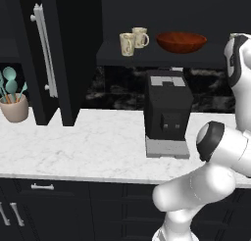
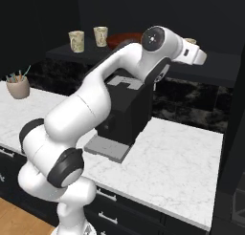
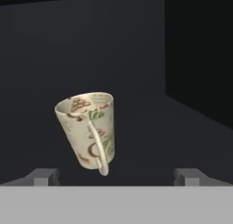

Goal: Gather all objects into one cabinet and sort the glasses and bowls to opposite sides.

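Observation:
A cream mug [image 3: 88, 132] with a printed pattern stands on the dark cabinet floor just ahead of my gripper [image 3: 117, 177], left of its centre line, loop handle toward the camera. The gripper is open, fingertips [image 3: 43, 176] wide apart with nothing between them. In the right base view the hand [image 2: 191, 52] reaches into the cabinet's right end, and this mug [image 2: 190, 40] peeks out behind it. Two more mugs [image 1: 127, 43] [image 1: 140, 36] stand at the left of the cabinet shelf [image 1: 112, 56]. The red-brown bowl [image 1: 181, 41] sits to their right.
The cabinet door [image 1: 73, 54] with its silver bar handle [image 1: 44, 49] hangs open at the left. A black coffee machine [image 1: 166, 112] stands on the white marble counter [image 1: 73, 147] under the shelf. A tan pot of teal utensils [image 1: 13, 105] sits far left.

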Robot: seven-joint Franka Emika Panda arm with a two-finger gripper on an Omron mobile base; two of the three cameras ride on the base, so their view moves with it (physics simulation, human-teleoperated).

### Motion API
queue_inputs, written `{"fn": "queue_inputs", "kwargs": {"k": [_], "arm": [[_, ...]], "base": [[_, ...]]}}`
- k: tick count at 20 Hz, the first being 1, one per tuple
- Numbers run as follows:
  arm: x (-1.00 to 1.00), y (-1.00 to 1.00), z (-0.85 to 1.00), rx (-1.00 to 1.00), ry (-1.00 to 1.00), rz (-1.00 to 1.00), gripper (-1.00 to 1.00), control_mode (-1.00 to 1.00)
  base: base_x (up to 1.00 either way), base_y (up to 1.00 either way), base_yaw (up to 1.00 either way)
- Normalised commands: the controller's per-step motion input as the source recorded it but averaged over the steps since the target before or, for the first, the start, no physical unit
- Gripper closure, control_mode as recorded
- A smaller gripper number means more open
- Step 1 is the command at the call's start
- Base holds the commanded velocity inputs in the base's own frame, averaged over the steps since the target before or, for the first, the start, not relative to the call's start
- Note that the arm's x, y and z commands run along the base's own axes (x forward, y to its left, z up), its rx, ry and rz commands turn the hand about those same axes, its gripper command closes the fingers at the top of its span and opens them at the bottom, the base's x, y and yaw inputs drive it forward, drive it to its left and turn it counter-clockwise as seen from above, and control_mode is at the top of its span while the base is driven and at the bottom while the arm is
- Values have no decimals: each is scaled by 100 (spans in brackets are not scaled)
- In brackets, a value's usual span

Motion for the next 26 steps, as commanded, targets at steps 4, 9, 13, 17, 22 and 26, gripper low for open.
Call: {"fn": "queue_inputs", "kwargs": {"k": [4, 9, 13, 17, 22, 26], "arm": [[16, -1, 0, 0, 0, 2, -100, -100], [53, 1, 0, 0, 0, 6, -100, -100], [53, 0, -1, 0, 0, 7, -100, -100], [37, 0, -7, 0, 0, 5, -100, -100], [10, 0, -8, 0, 1, 0, -100, -100], [4, 0, -4, -2, 2, 0, -100, -100]], "base": [[0, 0, 0], [0, 0, 0], [0, 0, 0], [0, 0, 0], [0, 0, 0], [0, 0, 0]]}}
